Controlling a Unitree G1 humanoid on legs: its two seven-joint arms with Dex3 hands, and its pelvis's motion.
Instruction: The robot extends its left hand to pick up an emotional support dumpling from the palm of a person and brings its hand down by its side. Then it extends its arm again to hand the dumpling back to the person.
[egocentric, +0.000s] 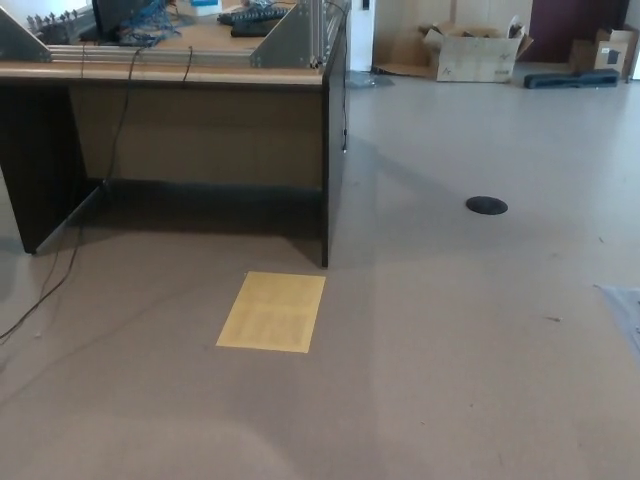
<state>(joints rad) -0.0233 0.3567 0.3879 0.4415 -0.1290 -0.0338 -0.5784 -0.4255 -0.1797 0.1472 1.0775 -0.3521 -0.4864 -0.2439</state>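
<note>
While neither robot hand is showing, their state cannot be told. Yellow sheet (272, 311) is lying on floor (470, 330) before desk (200, 120).

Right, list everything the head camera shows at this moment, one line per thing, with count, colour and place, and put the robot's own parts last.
desk: one, wood front with dark side panels, upper left, with clutter on top.
cables: a few, dark, running from the desk down to the floor at left.
yellow sheet: one, flat on the floor, just in front of the desk's right corner.
black disc: one, on the floor at right.
cardboard boxes: at least two, brown, far wall, upper right.
dark bundle: one, on the floor by the boxes.
Person, dumpling: none in view.
Robot's hands: neither in view.
</note>
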